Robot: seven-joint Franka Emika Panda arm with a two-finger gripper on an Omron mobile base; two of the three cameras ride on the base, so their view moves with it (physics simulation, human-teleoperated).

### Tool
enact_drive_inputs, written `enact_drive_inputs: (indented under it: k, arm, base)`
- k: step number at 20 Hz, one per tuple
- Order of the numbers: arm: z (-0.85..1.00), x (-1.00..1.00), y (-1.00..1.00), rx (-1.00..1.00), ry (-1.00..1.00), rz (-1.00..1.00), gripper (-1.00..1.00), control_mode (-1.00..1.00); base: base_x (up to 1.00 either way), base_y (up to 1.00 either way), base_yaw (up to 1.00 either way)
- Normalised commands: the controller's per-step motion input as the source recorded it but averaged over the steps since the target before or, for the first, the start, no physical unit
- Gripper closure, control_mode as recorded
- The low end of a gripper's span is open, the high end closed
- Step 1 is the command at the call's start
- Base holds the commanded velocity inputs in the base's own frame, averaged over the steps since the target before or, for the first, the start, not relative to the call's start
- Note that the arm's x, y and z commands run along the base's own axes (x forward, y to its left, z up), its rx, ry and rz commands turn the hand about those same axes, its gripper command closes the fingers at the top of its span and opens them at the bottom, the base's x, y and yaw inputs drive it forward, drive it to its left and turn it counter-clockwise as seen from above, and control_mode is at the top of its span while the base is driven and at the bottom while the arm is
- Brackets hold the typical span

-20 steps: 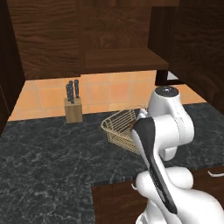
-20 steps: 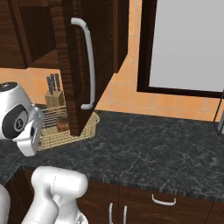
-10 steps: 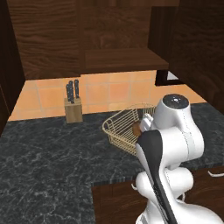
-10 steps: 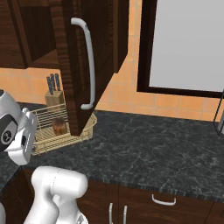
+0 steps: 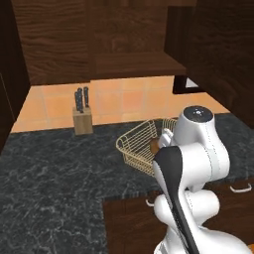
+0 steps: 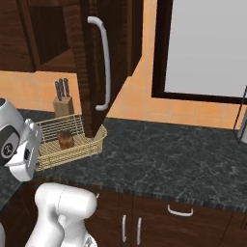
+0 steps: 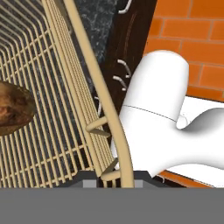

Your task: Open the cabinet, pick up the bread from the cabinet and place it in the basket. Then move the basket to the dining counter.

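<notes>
On the black speckled bench [image 6: 159, 149] below the open cabinet [image 6: 108, 43], the golden wire basket [image 6: 72, 140] has one side raised, and the small brown bread [image 6: 65, 139] lies inside it on the mesh floor. From the left base camera the basket [image 5: 141, 146] shows just beyond the robot's white upper arm, with the bread [image 5: 155, 147] peeking out at its near edge. Along the hand camera, the basket rim [image 7: 98, 94] runs straight down to the end effector [image 7: 116, 177], which is clenched on that rim; the bread [image 7: 13, 107] sits off to one side on the mesh.

By my reading, opening the door and loading the bread are done, and the step in hand is carrying the basket. What the next move calls for is a steady drive away from the bench with the basket held at the same height, keeping the basket level enough that the loaf does not roll out, then travel toward the dining counter.

A knife block [image 6: 62, 102] stands behind the basket against the orange tiles.
</notes>
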Motion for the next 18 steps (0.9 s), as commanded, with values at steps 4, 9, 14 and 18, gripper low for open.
enact_drive_inputs:
  k: [4,9,14,18]
  arm:
    - [0.00,0.00,0.00,0.00,0.00,0.00,1.00,1.00]
    - [0.00,0.00,0.00,0.00,0.00,0.00,1.00,1.00]
    - [0.00,0.00,0.00,0.00,0.00,0.00,1.00,1.00]
    - [0.00,0.00,0.00,0.00,0.00,0.00,1.00,1.00]
  base:
    - [-0.74,0.00,0.00]
    - [-0.99,-0.34,0.00]
    - [-0.75,-0.73,-0.19]
    - [-0.24,-0.87,-0.57]
